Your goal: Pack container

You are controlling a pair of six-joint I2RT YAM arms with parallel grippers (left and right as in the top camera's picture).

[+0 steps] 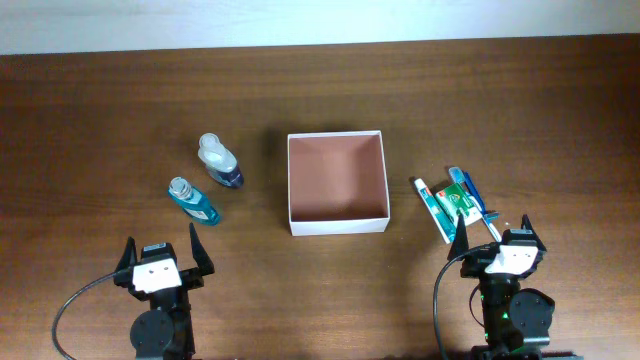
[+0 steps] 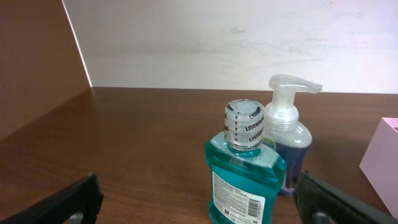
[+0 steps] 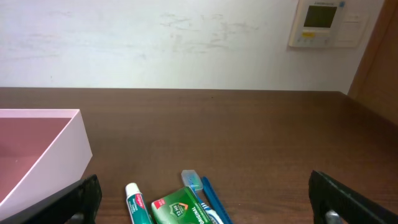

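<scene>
- Overhead view: the left gripper [image 1: 162,250] sits at the container's 7 o'clock, its claw released and gripping nothing.
- A teal mouthwash bottle [image 1: 193,200] and a clear pump bottle [image 1: 220,162] stand close together at the container's 9 o'clock, apart from it.
- The container [image 1: 337,224] sits mid-table, its reddish-brown inside showing.
- A toothpaste tube [image 1: 432,208], green box [image 1: 457,203] and blue toothbrush [image 1: 470,188] lie bunched at its 3 o'clock.
- The right gripper [image 1: 495,232] sits at 5 o'clock, claw released, just beside that bunch.
</scene>
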